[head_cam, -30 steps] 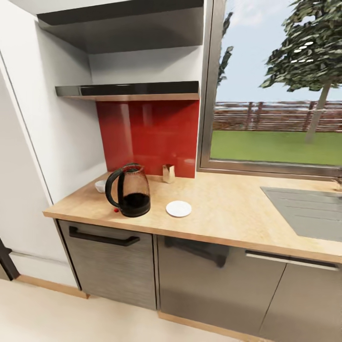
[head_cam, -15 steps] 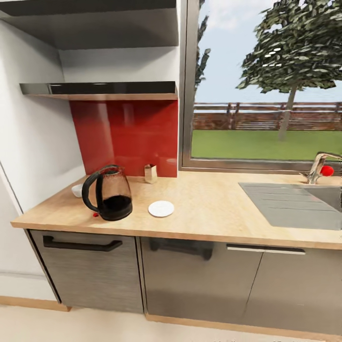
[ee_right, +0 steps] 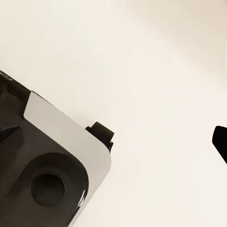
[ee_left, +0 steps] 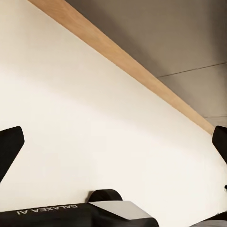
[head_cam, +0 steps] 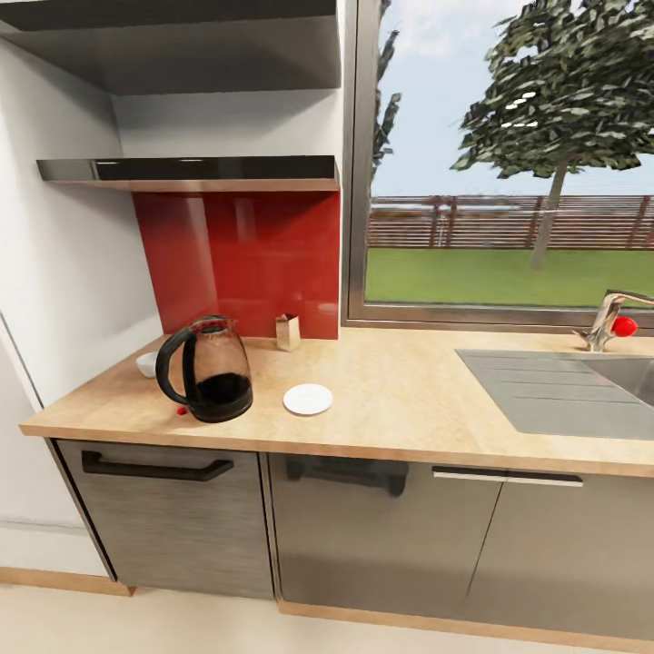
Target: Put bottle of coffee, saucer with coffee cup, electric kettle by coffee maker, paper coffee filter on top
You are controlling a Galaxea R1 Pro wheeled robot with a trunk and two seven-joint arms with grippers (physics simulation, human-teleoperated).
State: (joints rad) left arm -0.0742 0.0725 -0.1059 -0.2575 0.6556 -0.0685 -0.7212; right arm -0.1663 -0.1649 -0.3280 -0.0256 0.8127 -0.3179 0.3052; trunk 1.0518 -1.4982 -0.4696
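Note:
On the light-wood countertop (head_cam: 409, 400) the clear-glass electric kettle (head_cam: 207, 369) stands at the left, black handle facing left. The white saucer (head_cam: 308, 399) lies just right of it, bare. The small white coffee cup (head_cam: 146, 364) sits behind the kettle near the wall. A small pale folded paper coffee filter (head_cam: 288, 331) stands against the red backsplash. The coffee maker and the bottle of coffee are out of view. My left gripper (ee_left: 113, 144) hangs open over the pale floor. My right gripper (ee_right: 113, 146) is open too, one fingertip (ee_right: 220, 142) at the frame edge.
A black shelf (head_cam: 191, 170) runs above the backsplash, with a deeper one higher up. A grey sink (head_cam: 563, 391) and a faucet (head_cam: 610, 320) with a red knob are at the counter's right. Grey cabinet fronts (head_cam: 381, 527) sit below. The window is behind.
The head view swung right since a second ago, bringing the sink and faucet into sight. It has held nearly still over the last half second. Nothing on the counter moved.

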